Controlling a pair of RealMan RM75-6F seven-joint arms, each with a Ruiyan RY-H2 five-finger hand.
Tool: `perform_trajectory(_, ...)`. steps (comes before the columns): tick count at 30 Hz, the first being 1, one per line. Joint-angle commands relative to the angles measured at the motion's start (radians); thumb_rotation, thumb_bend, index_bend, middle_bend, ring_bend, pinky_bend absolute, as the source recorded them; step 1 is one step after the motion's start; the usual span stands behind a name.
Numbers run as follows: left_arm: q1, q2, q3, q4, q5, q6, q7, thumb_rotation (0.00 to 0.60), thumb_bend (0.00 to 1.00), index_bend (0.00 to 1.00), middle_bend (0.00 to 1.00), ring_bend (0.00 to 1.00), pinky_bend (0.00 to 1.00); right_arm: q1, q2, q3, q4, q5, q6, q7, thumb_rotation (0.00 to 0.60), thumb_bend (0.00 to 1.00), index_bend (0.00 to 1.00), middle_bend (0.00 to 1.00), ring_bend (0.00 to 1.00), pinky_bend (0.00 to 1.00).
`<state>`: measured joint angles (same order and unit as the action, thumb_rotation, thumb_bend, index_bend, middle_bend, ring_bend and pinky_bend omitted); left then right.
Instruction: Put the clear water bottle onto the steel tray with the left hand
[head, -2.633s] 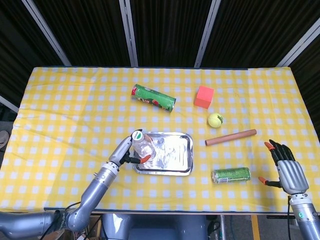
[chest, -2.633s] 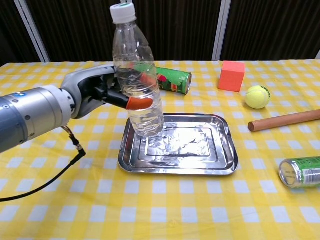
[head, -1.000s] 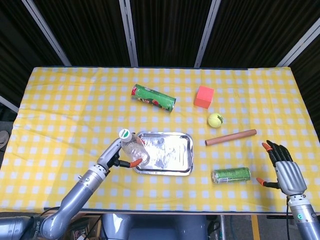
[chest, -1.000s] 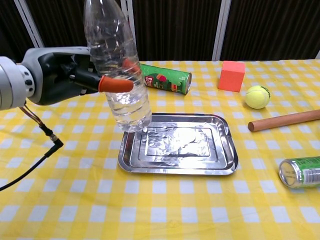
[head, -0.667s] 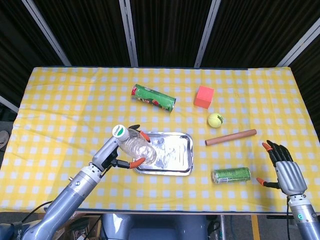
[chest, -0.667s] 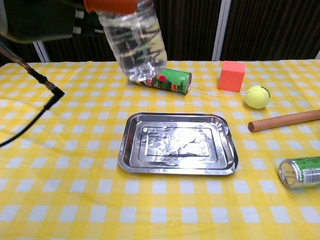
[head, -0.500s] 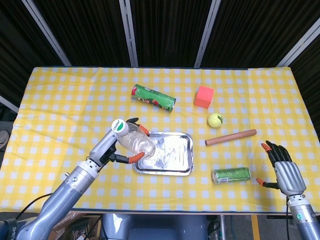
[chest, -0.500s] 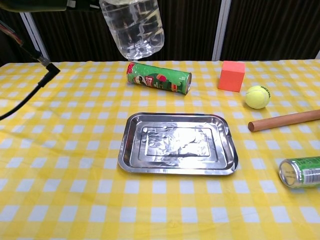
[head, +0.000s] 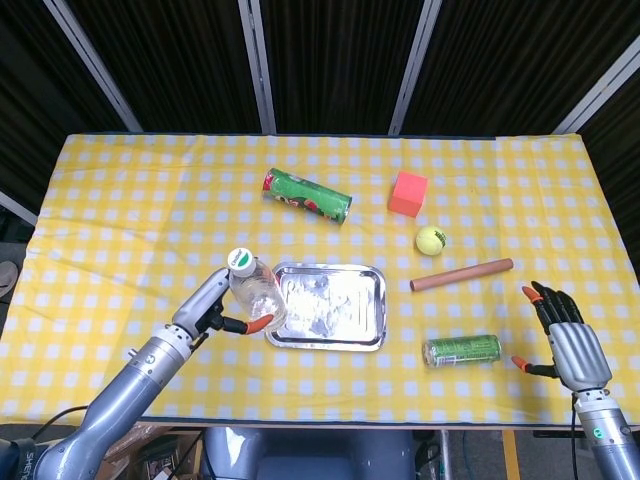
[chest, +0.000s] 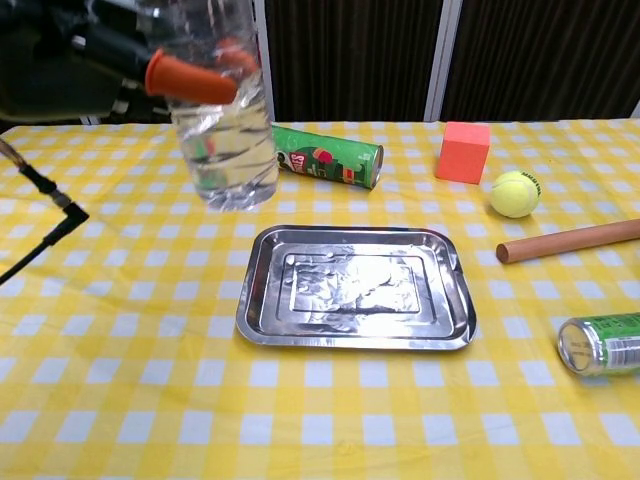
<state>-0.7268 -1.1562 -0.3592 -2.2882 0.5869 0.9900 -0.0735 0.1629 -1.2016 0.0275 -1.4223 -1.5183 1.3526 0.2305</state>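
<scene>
Our left hand (head: 213, 305) grips the clear plastic water bottle (chest: 222, 130) aloft just left of the empty rectangular steel tray (chest: 355, 287) on the bench, placement still to come.

My left arm reaches up from the lower left, forearm slanting toward the table's middle. My left hand (head: 215, 305) is raised off the surface, its fingers (chest: 190, 82) curled round the clear water bottle (head: 255, 293), orange tips showing. My right hand (head: 570, 345) rests low at the right edge, fingers spread apart and pointing away from me, holding nothing.
</scene>
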Motion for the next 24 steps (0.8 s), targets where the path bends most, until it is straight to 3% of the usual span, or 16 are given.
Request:
perform_trajectory(1,0.06,-0.048,0.085,0.137,0.081,-0.024,-0.039,0.6,0.42,0.45,0.43,0.0,0.06,0.001,-0.001,0.0,-0.001,0.001,-0.002,-0.001,0.6,0.05,0.04,0.0,0.0,0.0)
perform_trajectory(7,0.101,-0.094,0.082,0.216,0.2,-0.022,-0.12,0.6,0.43,0.46,0.43,0.0,0.06,0.004,-0.006,-0.002,0.003,0.002,-0.01,-0.006,0.6,0.05,0.04,0.0,0.0,0.0)
perform_trajectory(13,0.059,-0.204,0.069,0.231,0.244,0.025,-0.063,0.6,0.43,0.45,0.43,0.0,0.06,0.005,-0.008,0.0,0.006,0.006,-0.013,-0.007,0.6,0.05,0.04,0.0,0.0,0.0)
perform_trajectory(16,0.008,-0.295,0.063,0.256,0.206,0.042,0.0,0.6,0.43,0.46,0.43,0.0,0.06,0.005,-0.007,0.0,0.006,0.005,-0.012,-0.006,0.6,0.05,0.04,0.0,0.0,0.0)
perform_trajectory(21,-0.116,-0.497,-0.014,0.325,0.085,0.07,0.069,0.6,0.44,0.46,0.42,0.0,0.06,0.006,-0.009,-0.001,0.013,0.003,-0.011,-0.009,0.6,0.05,0.04,0.0,0.0,0.0)
perform_trajectory(24,-0.167,-0.563,-0.028,0.341,0.047,0.09,0.123,0.6,0.44,0.46,0.42,0.0,0.06,0.005,-0.009,-0.001,0.016,0.006,-0.012,-0.01,0.6,0.05,0.04,0.0,0.0,0.0)
